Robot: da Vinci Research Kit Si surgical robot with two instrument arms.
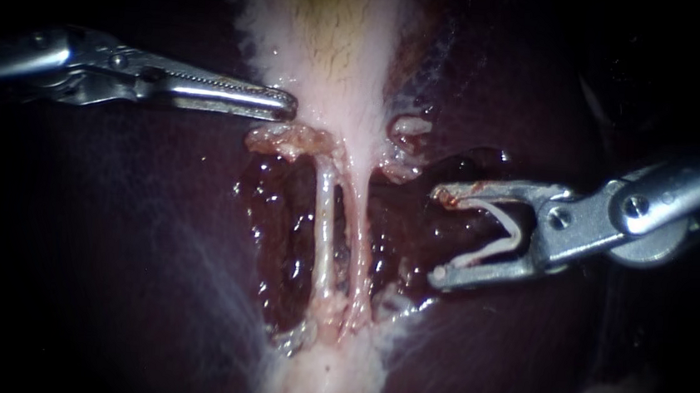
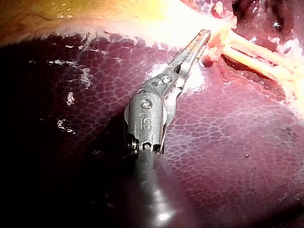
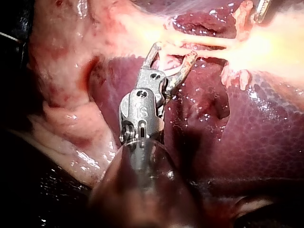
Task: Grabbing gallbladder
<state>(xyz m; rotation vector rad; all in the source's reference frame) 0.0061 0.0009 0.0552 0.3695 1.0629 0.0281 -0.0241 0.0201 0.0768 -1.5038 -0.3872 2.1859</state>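
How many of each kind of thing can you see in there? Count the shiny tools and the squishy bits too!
Instruments: 2, the left instrument and the right instrument
Tubes: 2, a left tube and a right tube
Liver: 1
Gallbladder: 1
Total: 6

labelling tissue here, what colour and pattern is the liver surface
Dark maroon liver, fine netlike mottling; left wrist view.
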